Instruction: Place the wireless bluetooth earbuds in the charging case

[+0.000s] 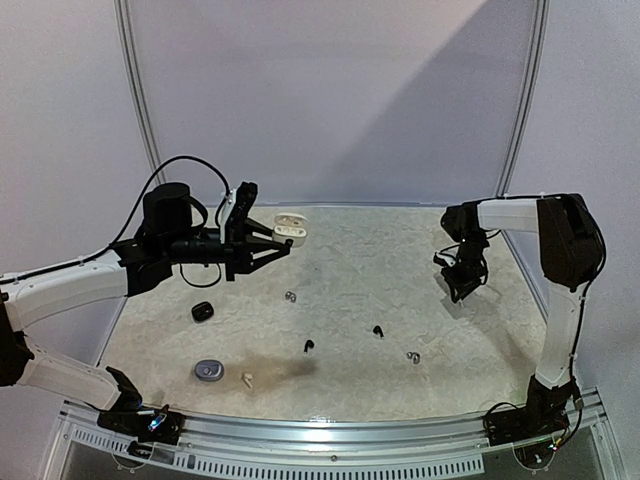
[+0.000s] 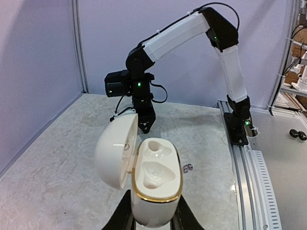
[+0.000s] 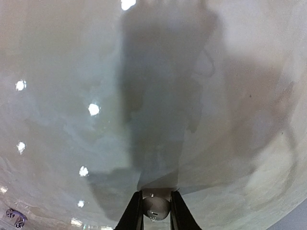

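My left gripper (image 1: pixel 284 240) holds the white charging case (image 2: pixel 156 184) above the table's far left, shut on its base. The lid is swung open to the left, and both gold-rimmed cavities are empty. My right gripper (image 1: pixel 463 288) is down at the table surface on the right. In the right wrist view its fingers (image 3: pixel 135 213) press on both sides of a small pale earbud (image 3: pixel 156 207). Loose earbuds lie on the table: silver ones (image 1: pixel 290 296) (image 1: pixel 413 357), black ones (image 1: pixel 309 346) (image 1: pixel 378 330), and a white one (image 1: pixel 245 378).
A black case (image 1: pixel 202 311) and a grey case (image 1: pixel 208 370) sit at the table's left front. A metal rail (image 1: pixel 330 425) runs along the near edge. White walls enclose the table at the back and sides.
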`<state>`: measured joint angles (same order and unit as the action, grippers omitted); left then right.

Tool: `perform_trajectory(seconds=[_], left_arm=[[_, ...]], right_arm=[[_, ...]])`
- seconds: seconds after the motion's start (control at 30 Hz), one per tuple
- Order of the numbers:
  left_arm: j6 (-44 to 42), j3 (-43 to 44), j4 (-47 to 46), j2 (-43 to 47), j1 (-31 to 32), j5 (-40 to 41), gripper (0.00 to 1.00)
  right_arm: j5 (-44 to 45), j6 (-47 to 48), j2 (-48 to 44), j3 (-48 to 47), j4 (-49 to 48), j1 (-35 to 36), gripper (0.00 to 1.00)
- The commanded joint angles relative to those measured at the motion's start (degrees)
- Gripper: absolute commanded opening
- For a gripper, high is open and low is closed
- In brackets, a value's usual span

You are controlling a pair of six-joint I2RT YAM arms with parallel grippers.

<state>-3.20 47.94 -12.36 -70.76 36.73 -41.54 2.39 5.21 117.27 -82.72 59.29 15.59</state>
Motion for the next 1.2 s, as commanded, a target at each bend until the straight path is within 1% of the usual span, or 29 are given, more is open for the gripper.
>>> perform_trajectory(seconds=[0.0, 0.07, 0.17, 0.23, 0.3, 0.33, 0.37, 0.47, 0.57, 0.63, 0.8, 0.87, 1.1, 1.17], left_arm=[[2.01, -0.13, -3.91, 0.09, 0.10, 4.53, 0.00], [2.44, -0.05, -5.64, -0.07, 0.18, 5.94, 0.00], [2.57, -0.04, -8.01, -0.55, 0.27, 7.82, 0.00], [2.72, -0.19, -9.91, -0.74, 0.40, 9.61, 0.00], [2.76, -0.45, -12.05, -0.87, 0.53, 11.52, 0.00], [2.63, -0.75, -13.44, -0.98, 0.61, 12.44, 0.00], [2.34, -1.01, -14.98, -1.11, 0.62, 13.13, 0.00], [0.59, -2.05, -20.74, -1.55, 0.80, 14.13, 0.00], [-0.66, -3.19, -25.45, -1.94, 0.89, 14.84, 0.00], [-0.79, -3.61, -26.64, -1.95, 0.89, 15.33, 0.00], [0.44, -4.38, -27.43, -1.82, 1.02, 15.36, 0.00], [0.57, -4.59, -27.46, -1.68, 1.14, 15.08, 0.00], [1.47, -4.96, -26.95, -1.16, 1.33, 14.91, 0.00], [1.74, -4.96, -26.92, -1.17, 1.33, 14.94, 0.00]], right_arm=[[-5.20, -3.39, -4.80, -4.82, 3.39, 0.80, 0.05], [-7.09, -4.54, -8.13, -8.39, 2.32, 3.24, 0.05], [-7.70, -7.30, -13.82, -14.14, -0.97, 9.43, 0.04], [-6.68, -8.94, -16.92, -17.29, -4.72, 13.83, 0.04], [-5.71, -10.22, -19.30, -18.92, -10.47, 17.93, 0.02], [-5.20, -10.88, -20.27, -18.92, -14.96, 19.85, 0.00], [-4.85, -12.04, -21.92, -18.59, -17.66, 21.67, 0.00], [-3.84, -13.24, -25.22, -16.35, -30.31, 27.38, 0.00], [-3.84, -10.94, -27.03, -13.50, -40.05, 33.37, 0.00], [-4.43, -9.04, -28.04, -11.33, -45.51, 36.26, 0.00], [-8.26, -8.24, -29.28, -4.76, -59.47, 40.13, 0.00], [-8.76, -7.37, -28.83, -3.71, -63.05, 41.37, 0.00], [-10.19, -5.83, -27.45, -3.68, -67.10, 41.80, 0.00], [-9.98, -3.68, -27.36, -3.68, -67.11, 41.82, 0.00]])
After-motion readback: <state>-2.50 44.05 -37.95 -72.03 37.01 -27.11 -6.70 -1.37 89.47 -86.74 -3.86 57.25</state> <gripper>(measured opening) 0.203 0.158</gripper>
